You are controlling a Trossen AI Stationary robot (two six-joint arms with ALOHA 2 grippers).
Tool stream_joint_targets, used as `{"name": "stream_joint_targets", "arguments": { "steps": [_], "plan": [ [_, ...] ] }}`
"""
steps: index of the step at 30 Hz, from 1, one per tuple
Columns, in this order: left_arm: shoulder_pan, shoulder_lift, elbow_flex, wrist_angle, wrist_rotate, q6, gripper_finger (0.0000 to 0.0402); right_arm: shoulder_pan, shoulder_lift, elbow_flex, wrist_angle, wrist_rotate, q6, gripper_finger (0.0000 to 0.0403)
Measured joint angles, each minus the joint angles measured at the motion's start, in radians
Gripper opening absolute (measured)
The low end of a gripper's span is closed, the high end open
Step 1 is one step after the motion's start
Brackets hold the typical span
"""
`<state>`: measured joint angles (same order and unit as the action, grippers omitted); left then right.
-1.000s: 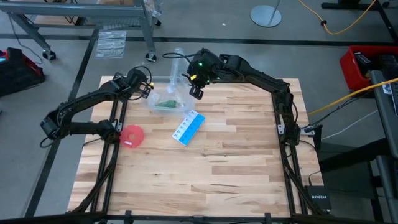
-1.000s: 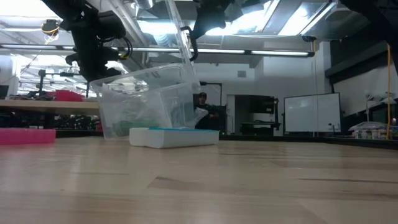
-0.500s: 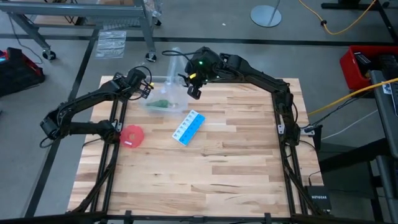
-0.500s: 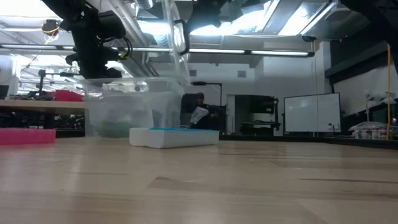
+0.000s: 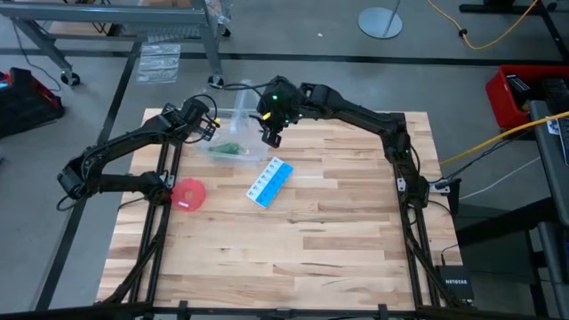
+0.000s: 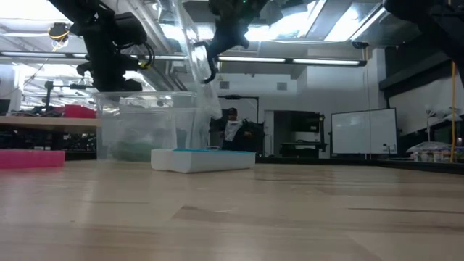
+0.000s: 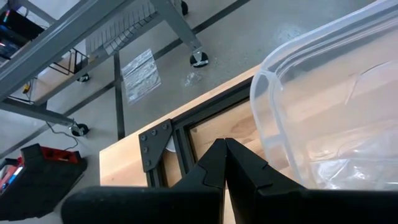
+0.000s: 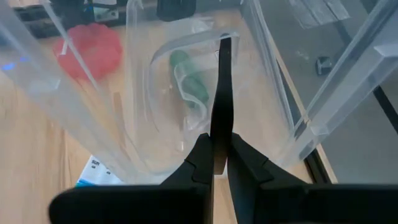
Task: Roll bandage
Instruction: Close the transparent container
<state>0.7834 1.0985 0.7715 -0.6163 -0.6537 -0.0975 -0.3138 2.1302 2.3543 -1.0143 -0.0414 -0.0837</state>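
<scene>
The dark green bandage [image 5: 234, 148] [image 8: 186, 79] lies bunched on the floor of a clear plastic box [image 5: 238, 142] [image 6: 141, 130]. The box stands flat on the table's far left part. Its clear lid [image 6: 190, 65] [image 5: 238, 100] rises steeply over the box's right side, lower end at the box's rim. My right gripper [image 5: 269, 135] [image 6: 210, 61] is shut on the lid, above the box. My left gripper [image 5: 212, 127] [image 7: 224, 144] is shut, hovering by the box's far left corner. My right gripper pinches the lid's thin edge [image 6: 199, 64] between its two fingers [image 8: 219, 112]. It comes slanting down from the table's right side. The lid hangs steep in the hold, lifted off the box's top. Whether my left gripper touches the box rim [image 7: 264, 93] I cannot tell.
A blue-and-white pill box [image 5: 269, 182] [image 6: 203, 158] lies just in front of the clear box. A red round disc [image 5: 189, 193] sits by the left edge. A person [image 6: 232, 134] shows in the room behind. The table's near half is bare wood.
My right gripper has gone down and toward the table's left edge, carrying the lid with it. The clear box, tilted up on one side a second ago, has dropped flat onto the table. The lid now leans a little more to the left over the box.
</scene>
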Motion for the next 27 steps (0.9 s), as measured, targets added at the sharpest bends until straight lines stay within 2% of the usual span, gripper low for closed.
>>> {"name": "stream_joint_targets", "arguments": {
  "steps": [13, 20, 27],
  "plan": [
    [0.0, -0.001, 0.0, 0.0, -0.001, 0.0, 0.0, -0.001, 0.012, 0.0, 0.067, -0.004, -0.001, 0.0026],
    [0.0, -0.001, 0.0, 0.011, -0.001, 0.001, 0.0, -0.001, 0.012, 0.0, 0.091, -0.04, 0.0, 0.0026],
    [0.0, -0.079, 0.0, 0.112, -0.022, 0.025, 0.0, 0.0, 0.009, 0.001, 0.097, -0.04, -0.002, 0.0026]
  ]
}}
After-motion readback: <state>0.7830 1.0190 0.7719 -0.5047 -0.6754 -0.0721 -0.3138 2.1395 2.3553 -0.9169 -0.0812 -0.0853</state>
